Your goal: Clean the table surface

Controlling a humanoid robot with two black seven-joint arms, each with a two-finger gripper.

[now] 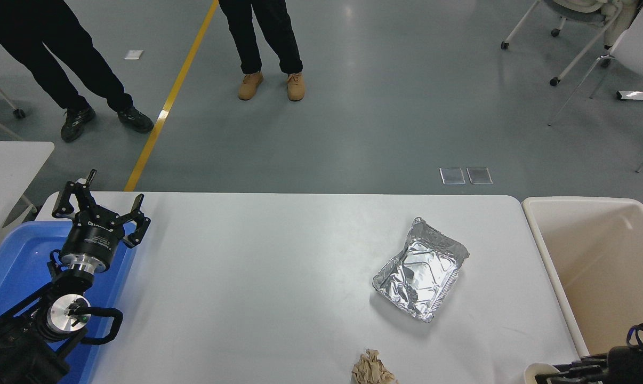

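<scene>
Your right tool point(572, 369) is cut off by the bottom right corner, and only dark finger stubs show beside a pale cup rim point(536, 369), so you cannot tell whether it stands wide or narrow. The crumpled brown paper wad point(372, 369) is also clipped by the bottom edge. Your left tool point(98, 209) is parked at the lower left with its fingers spread wide and holding nothing, above a blue tray point(17, 256) that your arm partly hides.

On the white surface point(257, 277), which fills the middle of the view, you have one foil tray point(420, 270), one paper wad and one cup. The foil tray lies right of center, well apart from the wad near the front edge. A beige bin point(593, 256) sits just beside the surface's right edge. The whole left and center stretch is open room. Two people's legs stand beyond the far edge.
</scene>
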